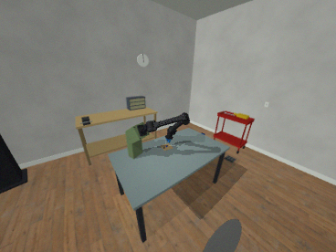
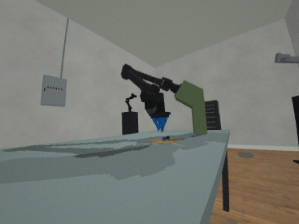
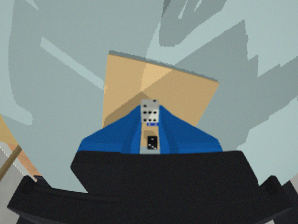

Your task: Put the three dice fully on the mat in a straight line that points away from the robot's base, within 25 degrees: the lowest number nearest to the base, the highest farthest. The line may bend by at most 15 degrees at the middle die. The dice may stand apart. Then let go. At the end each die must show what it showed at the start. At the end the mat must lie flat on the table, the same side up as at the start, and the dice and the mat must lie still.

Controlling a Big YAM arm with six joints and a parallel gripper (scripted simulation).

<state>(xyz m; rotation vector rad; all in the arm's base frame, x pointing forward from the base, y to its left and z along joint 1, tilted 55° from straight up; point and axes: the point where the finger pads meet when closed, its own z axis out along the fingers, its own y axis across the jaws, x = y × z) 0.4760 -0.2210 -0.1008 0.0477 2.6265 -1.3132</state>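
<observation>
In the wrist view my gripper with blue fingers is shut on a white die and holds it above the tan mat. A second small thing shows between the fingers lower down; it is a black die. In the exterior view the gripper hangs a little above the mat, where a small blue die lies. In the top view the arm reaches from its green base to the mat on the grey table. The third die, the black one, is visible on the mat.
A wooden shelf bench stands behind the table and a red cart to the right. A black box with a small arm stands at the table's far side.
</observation>
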